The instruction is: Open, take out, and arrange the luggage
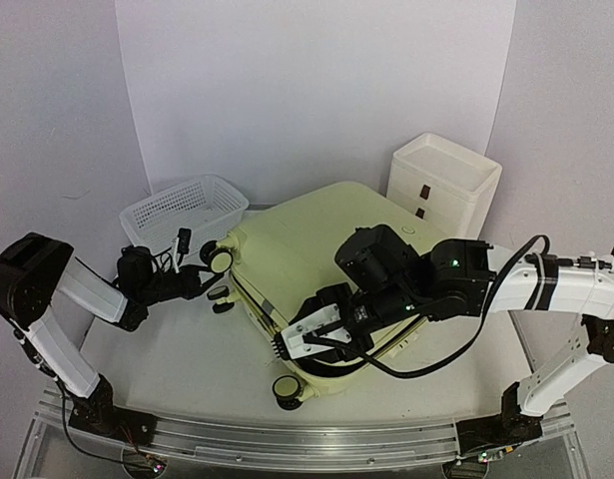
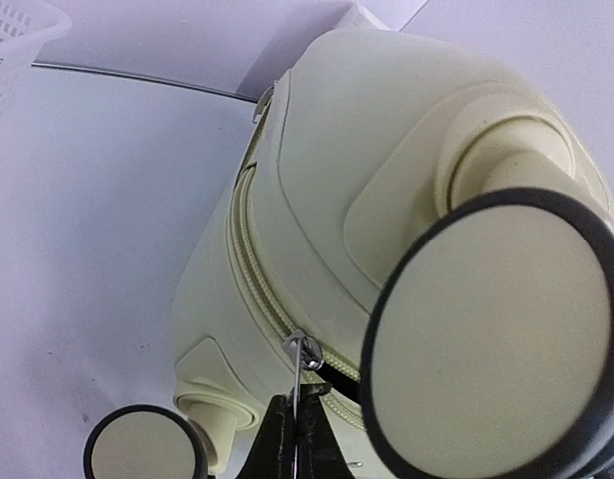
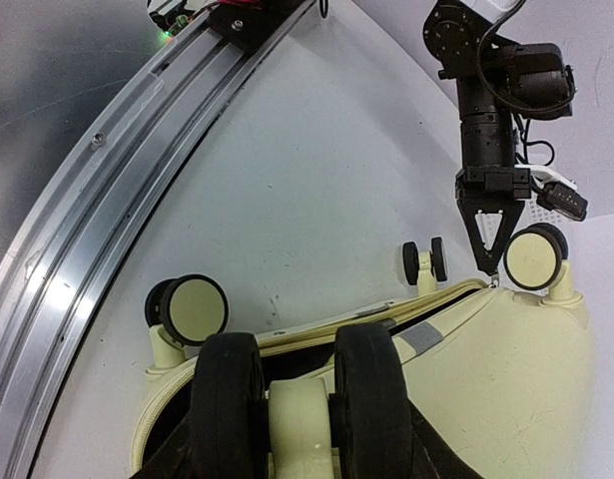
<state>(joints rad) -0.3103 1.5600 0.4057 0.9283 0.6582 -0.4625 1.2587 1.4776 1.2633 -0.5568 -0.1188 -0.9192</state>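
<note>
Luggage (image 1: 316, 239) lies flat at the middle of the table (image 1: 177, 349), lid side up, with its wheeled end toward the left arm. Left gripper (image 2: 295, 419) is at the far-left corner, just beside a black-and-cream wheel (image 2: 491, 339); its fingers are pressed together on the metal zipper pull (image 2: 305, 351). The wrist view shows a short dark gap in the zipper right of the pull. Right gripper (image 3: 299, 399) sits on the near-left edge of the shell, beside another corner wheel (image 3: 192, 309). Its black fingers (image 3: 227, 399) stand either side of a corner wheel of the lid and appear clamped against it. A dark slit runs along the seam there, between lid and base. White mesh basket (image 1: 182, 205) stands at the far left, apart from the case. White drawer box (image 1: 444, 180) stands at the far right, just behind it.
</note>
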